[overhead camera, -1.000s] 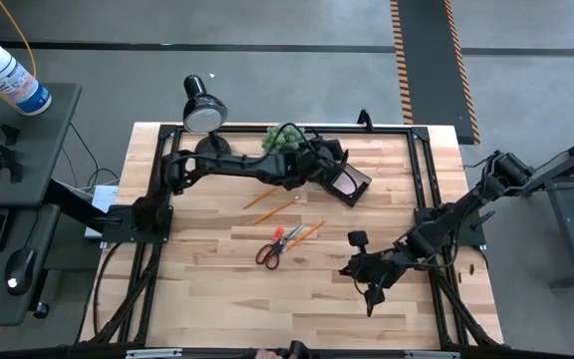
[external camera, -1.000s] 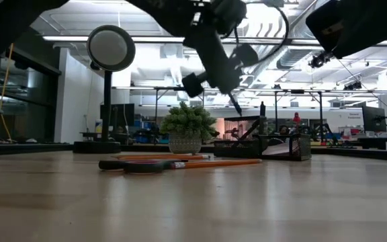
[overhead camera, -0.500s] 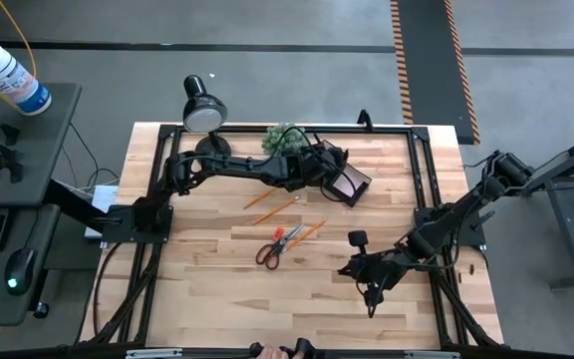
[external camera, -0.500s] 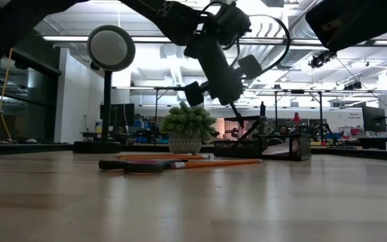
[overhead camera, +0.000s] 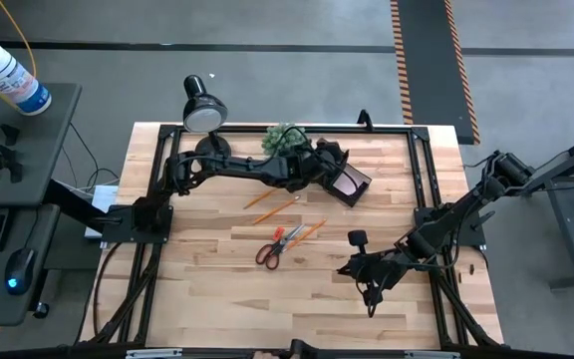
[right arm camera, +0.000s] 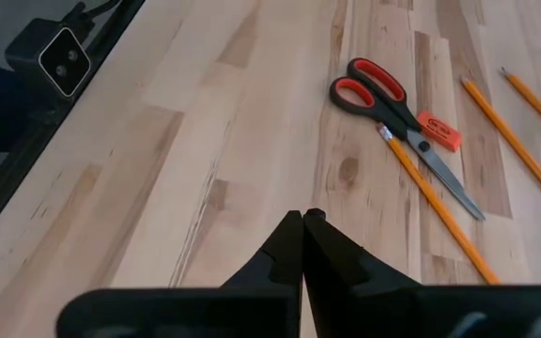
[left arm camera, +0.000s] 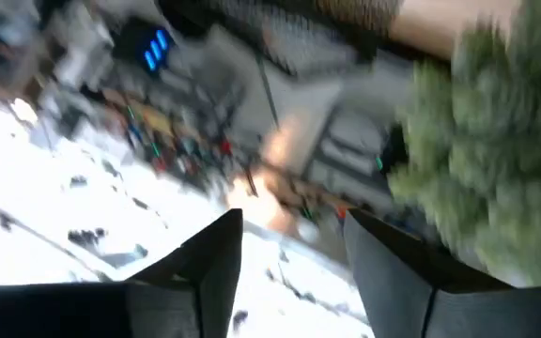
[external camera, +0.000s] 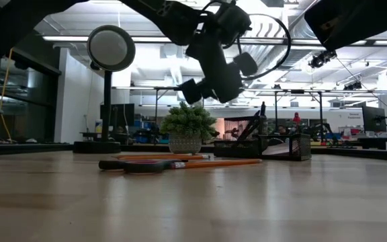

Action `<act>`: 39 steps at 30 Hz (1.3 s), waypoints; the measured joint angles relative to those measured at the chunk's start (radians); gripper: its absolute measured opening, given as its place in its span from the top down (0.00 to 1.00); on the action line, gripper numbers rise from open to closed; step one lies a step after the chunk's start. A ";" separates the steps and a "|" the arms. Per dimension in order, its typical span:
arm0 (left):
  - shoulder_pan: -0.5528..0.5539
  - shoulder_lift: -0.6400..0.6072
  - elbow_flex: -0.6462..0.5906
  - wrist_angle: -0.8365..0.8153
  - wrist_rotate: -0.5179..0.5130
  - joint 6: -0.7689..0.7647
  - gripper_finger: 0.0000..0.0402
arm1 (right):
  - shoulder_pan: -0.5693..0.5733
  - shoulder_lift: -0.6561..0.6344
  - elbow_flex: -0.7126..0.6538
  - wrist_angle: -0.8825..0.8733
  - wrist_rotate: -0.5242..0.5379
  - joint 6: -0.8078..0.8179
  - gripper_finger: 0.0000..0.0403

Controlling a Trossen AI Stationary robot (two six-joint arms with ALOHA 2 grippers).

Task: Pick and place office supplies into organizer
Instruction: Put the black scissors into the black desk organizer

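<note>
your left claw (overhead camera: 329,160) hung above the organizer (overhead camera: 350,183) at the far side of the bench (overhead camera: 207,289), close beside the green plant (overhead camera: 281,138), and its fingers (left arm camera: 212,272) stood apart with nothing between them. your right claw (right arm camera: 302,218) sat low over the bench on the near side of the organizer, well apart from it, with its tips pressed together and holding nothing. the red-handled scissors (overhead camera: 275,246) lay flat on the bench between the two claws, nearer than the organizer, with a small orange eraser (right arm camera: 438,130) touching the blades. three orange pencils (overhead camera: 273,211) lay beside the scissors, one of them right against the blades. the desk lamp (overhead camera: 204,108) stood beyond the plant.
</note>
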 joint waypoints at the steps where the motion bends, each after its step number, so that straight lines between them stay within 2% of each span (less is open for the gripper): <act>1: 0.000 0.000 0.000 0.015 -0.046 -0.007 0.55 | 0.000 0.000 0.000 0.000 0.003 0.000 1.00; 5: -0.007 -0.013 0.000 0.024 -0.165 -0.149 0.55 | 0.000 0.000 0.000 0.000 0.007 -0.001 1.00; 8: -0.024 -0.066 0.000 -0.113 -0.134 -0.391 0.57 | 0.000 0.000 0.000 0.000 0.008 0.000 1.00; 10: -0.042 -0.114 0.001 -0.248 -0.042 -0.593 0.59 | 0.000 0.000 0.000 -0.001 0.012 -0.001 1.00; 14: -0.052 -0.204 0.002 -0.498 0.210 -0.984 0.64 | 0.000 0.000 0.000 -0.002 0.033 -0.001 1.00; 19: -0.043 -0.293 0.001 -0.712 0.455 -1.297 0.70 | -0.002 0.000 0.000 -0.006 0.042 -0.011 1.00; 23: -0.049 -0.313 0.000 -0.830 0.620 -1.402 0.73 | -0.002 0.000 0.000 -0.010 0.073 -0.019 1.00; 26: -0.059 -0.315 0.000 -0.875 0.684 -1.446 0.75 | -0.002 0.000 0.000 -0.011 0.082 -0.027 1.00; 29: -0.075 -0.317 -0.032 -0.871 0.693 -1.490 0.76 | -0.002 0.000 0.000 -0.012 0.081 -0.033 1.00; 34: -0.135 -0.317 -0.174 -0.858 0.715 -1.584 0.76 | -0.002 0.000 0.000 -0.039 0.080 -0.034 1.00; 39: -0.222 -0.316 -0.337 -0.741 0.710 -1.686 0.76 | -0.002 0.000 0.000 -0.056 0.080 -0.034 1.00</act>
